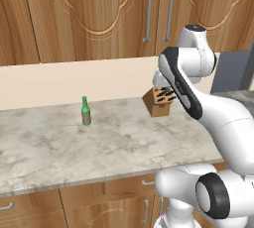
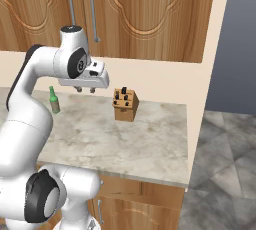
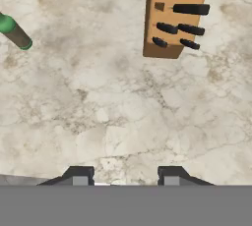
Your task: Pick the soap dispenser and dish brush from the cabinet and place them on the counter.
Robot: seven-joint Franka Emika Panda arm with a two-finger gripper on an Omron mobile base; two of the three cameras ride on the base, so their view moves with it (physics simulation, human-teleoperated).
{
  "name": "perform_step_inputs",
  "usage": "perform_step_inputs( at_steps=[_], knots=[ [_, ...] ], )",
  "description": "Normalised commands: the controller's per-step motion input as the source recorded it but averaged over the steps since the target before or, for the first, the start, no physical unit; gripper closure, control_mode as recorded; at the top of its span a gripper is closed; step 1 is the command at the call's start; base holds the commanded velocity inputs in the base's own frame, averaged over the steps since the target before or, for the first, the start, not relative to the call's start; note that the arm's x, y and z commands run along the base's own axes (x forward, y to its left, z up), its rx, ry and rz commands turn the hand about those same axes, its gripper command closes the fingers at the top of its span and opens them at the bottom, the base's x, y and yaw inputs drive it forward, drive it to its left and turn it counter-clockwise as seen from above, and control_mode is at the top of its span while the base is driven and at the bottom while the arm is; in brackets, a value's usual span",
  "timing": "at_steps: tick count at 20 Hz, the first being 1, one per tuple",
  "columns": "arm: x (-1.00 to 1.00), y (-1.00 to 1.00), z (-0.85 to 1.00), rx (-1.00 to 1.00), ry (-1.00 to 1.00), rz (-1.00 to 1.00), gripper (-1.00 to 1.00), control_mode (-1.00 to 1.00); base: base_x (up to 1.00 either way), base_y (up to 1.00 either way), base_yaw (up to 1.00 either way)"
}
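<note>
Our gripper (image 2: 85, 90) hangs in the air above the counter (image 1: 124, 147), pointing straight down, its two short dark fingers (image 3: 78, 177) set apart with bare stone showing between them and nothing pinched. Directly beneath it lies the worktop: a wide slab of beige-grey marbled stone, veined and mottled, flat and matte, with a pale light edge running along its front.

Just off to one side of the gripper, near the back of the slab, we see a knife block (image 2: 125, 105), a slanted wooden box with several black handles sticking out of its face. On the opposite side, farther away, a slim green bottle (image 1: 86, 111) stands upright on the stone, narrow-necked with a darker body.

Behind the gripper a plain cream wall strip rises from the counter, and above that hangs the cabinet (image 1: 99, 14), warm brown wood with visible grain, carved curved panels and long silver bar handles (image 1: 147, 11). Its doors are shut, so we cannot see the soap dispenser or the dish brush.

Below the stone sit wooden drawers (image 1: 79, 197) with small silver pulls. Past the counter's end a grey wall (image 2: 235, 49) and grey marbled floor tiles (image 2: 225, 174) fill the room.
</note>
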Motion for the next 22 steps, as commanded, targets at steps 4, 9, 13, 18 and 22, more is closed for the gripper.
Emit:
perform_step_inputs(
  at_steps=[4,9,13,18,22],
  knots=[
    [-0.08,0.0,0.03,0.01,-0.05,0.0,-1.0,-1.0,0.0,0.0,0.0],
    [-0.17,0.0,0.34,0.06,-0.18,0.0,-1.0,-1.0,0.0,0.0,0.0],
    [-0.15,0.0,0.44,0.06,-0.23,0.01,-1.0,-1.0,0.0,0.0,0.0],
    [-0.04,-0.02,0.44,0.04,-0.22,0.0,-1.0,-1.0,0.0,0.0,0.0],
    [0.0,-0.09,0.44,0.01,-0.22,0.0,-1.0,-1.0,0.0,0.0,0.0]
  ],
)
